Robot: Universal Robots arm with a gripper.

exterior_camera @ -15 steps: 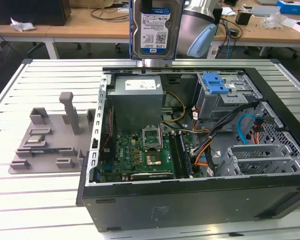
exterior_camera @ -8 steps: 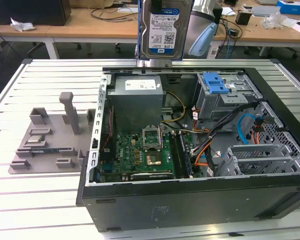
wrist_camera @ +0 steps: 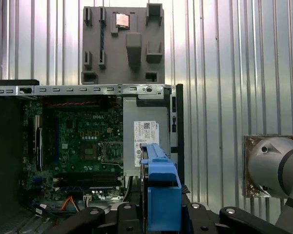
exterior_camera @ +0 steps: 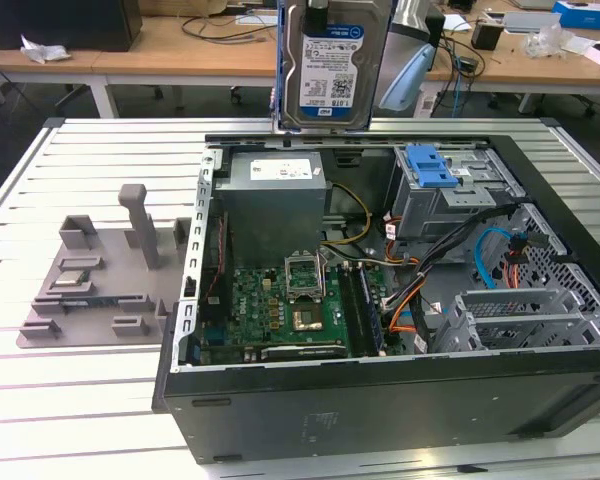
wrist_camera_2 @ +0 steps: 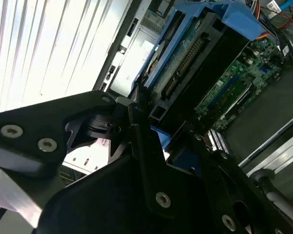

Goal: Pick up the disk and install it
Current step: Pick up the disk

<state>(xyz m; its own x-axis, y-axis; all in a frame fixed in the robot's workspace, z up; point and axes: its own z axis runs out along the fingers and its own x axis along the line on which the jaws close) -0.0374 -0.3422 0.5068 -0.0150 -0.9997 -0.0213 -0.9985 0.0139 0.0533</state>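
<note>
Silver metal disk with white and blue label and a blue bracket along its edges; held upright in the air, label facing the exterior camera, well above the open computer case; touching nothing inside the case.

Gripper: black fingers pressed against both sides of the bracket in the first wrist view, clamped on the disk; in the second wrist view the gripper grips the disk's near end, the connector edge of the disk right beside the fingers.

Position, first wrist view: disk seen edge-on, hanging over the grey power-supply box and its white sticker.

Case contents, exterior view: power-supply box at the back corner; green motherboard nearer the camera; drive cage with blue latch towards the exterior view's right; bundled cables between them.

Surroundings: slatted metal table bearing the case; grey parts fixture lying beside the case on the exterior view's left; robot arm joint in the first wrist view.
</note>
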